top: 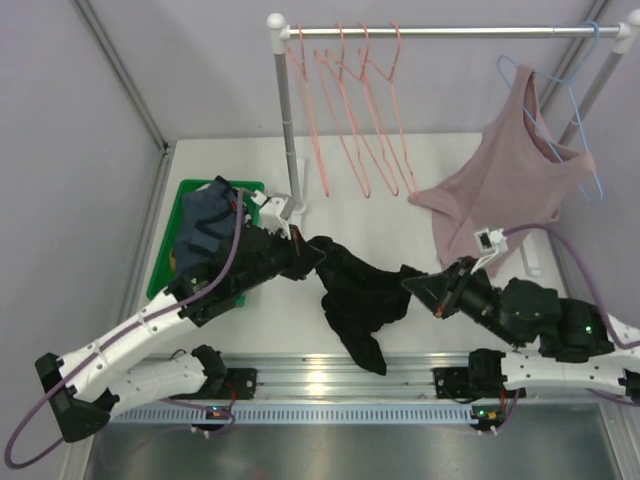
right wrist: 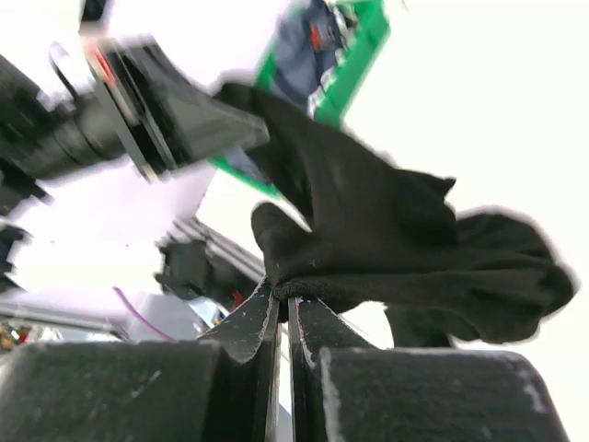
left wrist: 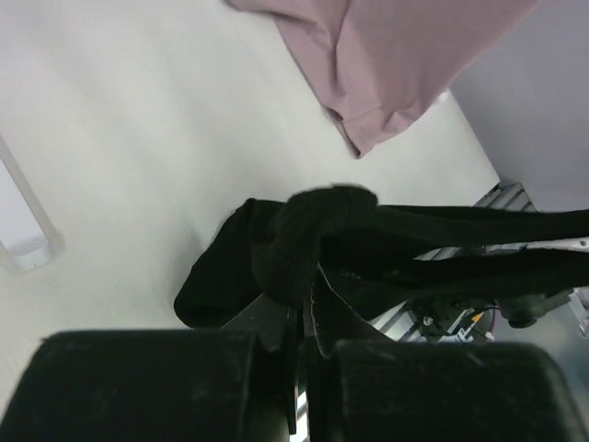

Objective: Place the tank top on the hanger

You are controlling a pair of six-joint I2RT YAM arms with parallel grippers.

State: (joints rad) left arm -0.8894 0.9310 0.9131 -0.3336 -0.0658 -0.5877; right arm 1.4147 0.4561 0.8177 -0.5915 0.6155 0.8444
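Note:
The black tank top (top: 358, 297) hangs stretched between my two grippers above the table, its lower part drooping toward the front rail. My left gripper (top: 318, 252) is shut on its left end, seen bunched at the jaws in the left wrist view (left wrist: 308, 244). My right gripper (top: 412, 285) is shut on its right end, and the fabric (right wrist: 386, 239) sits pinched at the fingertips (right wrist: 260, 315). Several salmon-pink hangers (top: 352, 110) hang on the rail at the back, away from both grippers.
A dusty-pink tank top (top: 505, 185) hangs on a light-blue hanger (top: 560, 95) at the right of the rail (top: 450, 32). A green tray (top: 185, 200) holds a dark blue-grey garment (top: 205, 225) at the left. The rack's upright post (top: 285, 130) stands behind my left gripper.

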